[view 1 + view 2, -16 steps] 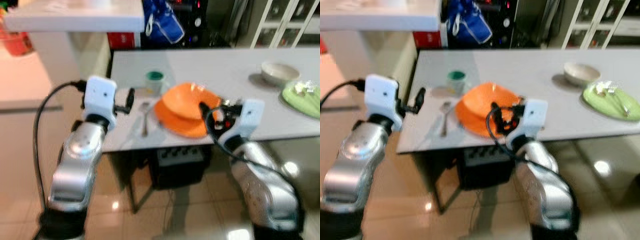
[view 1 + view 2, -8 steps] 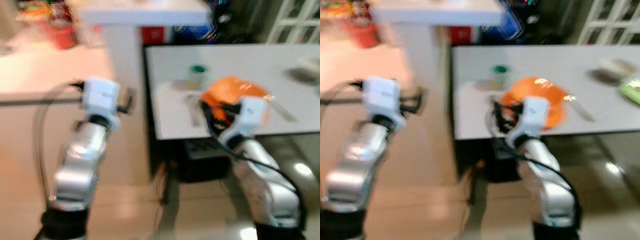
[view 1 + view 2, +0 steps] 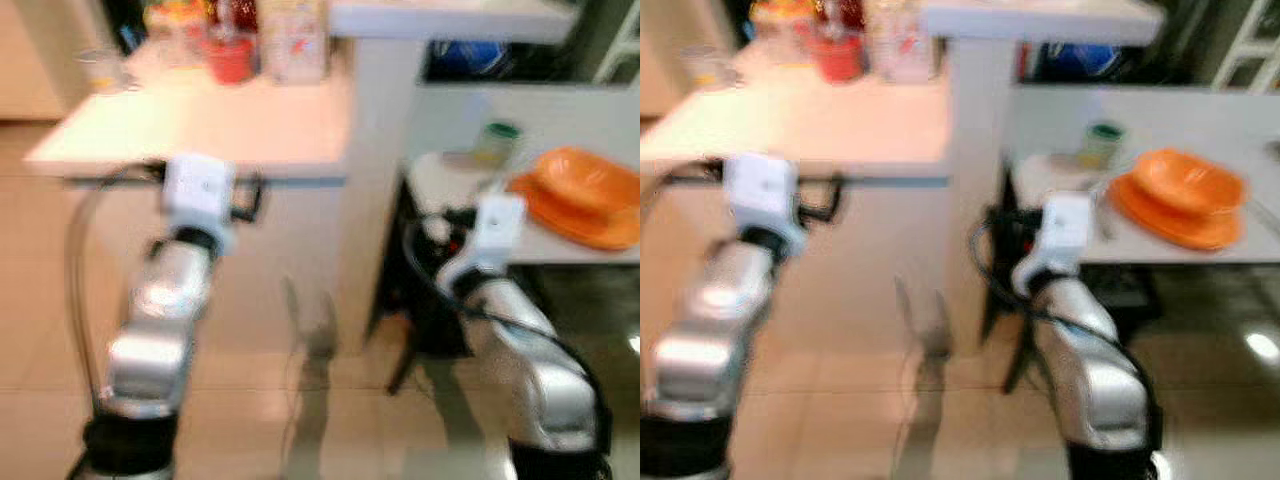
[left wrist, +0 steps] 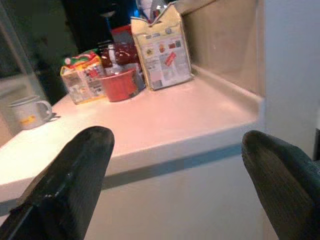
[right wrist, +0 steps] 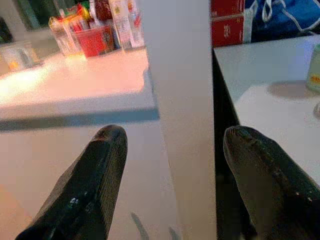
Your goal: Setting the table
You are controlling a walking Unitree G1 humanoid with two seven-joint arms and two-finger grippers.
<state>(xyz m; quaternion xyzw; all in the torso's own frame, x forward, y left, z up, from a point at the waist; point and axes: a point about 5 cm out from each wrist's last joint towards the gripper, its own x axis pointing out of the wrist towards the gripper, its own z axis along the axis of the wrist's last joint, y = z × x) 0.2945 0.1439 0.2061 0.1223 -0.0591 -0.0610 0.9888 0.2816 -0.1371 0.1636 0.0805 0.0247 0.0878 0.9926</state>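
Observation:
An orange bowl (image 3: 585,178) sits on an orange plate (image 3: 592,226) near the front left corner of the white table (image 3: 1060,110), to my right. A green-topped cup (image 3: 497,144) stands just behind them. My right gripper (image 3: 436,228) is open and empty, held at the table's left edge; in the right wrist view its fingers (image 5: 102,175) frame a white pillar (image 5: 180,100). My left gripper (image 3: 252,196) is open and empty in front of a pale counter (image 3: 200,130). The eye views are blurred.
On the counter stand a red bowl (image 4: 118,85), cartons (image 4: 162,47) and a white mug (image 4: 27,112). The white pillar (image 3: 385,180) rises between counter and table. Tiled floor (image 3: 300,400) lies below. Blue bags (image 5: 280,20) sit behind the table.
The whole view has swung left: the table with the orange dishes has slid to the right edge and the counter has come into view. Both arms keep the same pose, grippers open.

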